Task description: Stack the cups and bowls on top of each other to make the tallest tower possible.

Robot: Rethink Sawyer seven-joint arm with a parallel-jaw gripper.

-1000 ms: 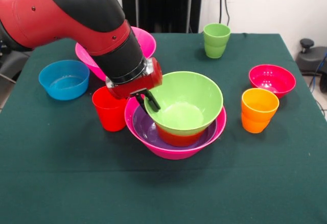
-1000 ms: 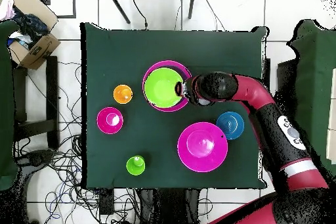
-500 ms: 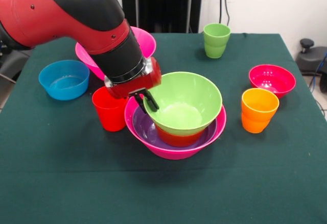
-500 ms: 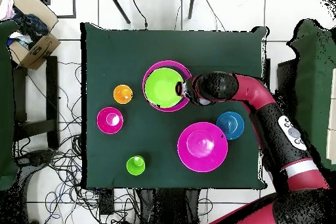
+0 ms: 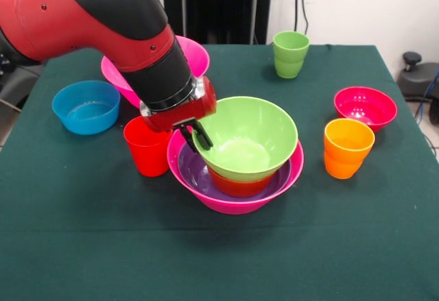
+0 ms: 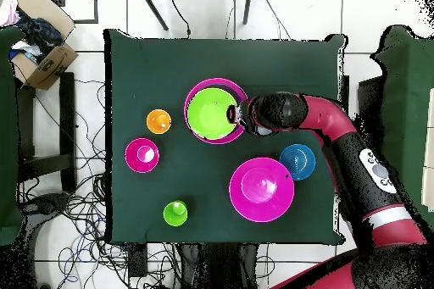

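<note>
Hand (image 5: 193,137), fingers narrowly apart astride the lime green bowl's (image 5: 250,136) rim, atop the tower (image 5: 235,177).

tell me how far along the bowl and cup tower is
Done: the tower has four layers, a pink bowl at the base, then purple, orange-red and the green bowl on top. In hand: the gripper sits at the green bowl's rim, apparently straddling it. Left: the second pink bowl, blue bowl, crimson bowl, and the red cup, orange cup and green cup, all loose on the table.
</note>
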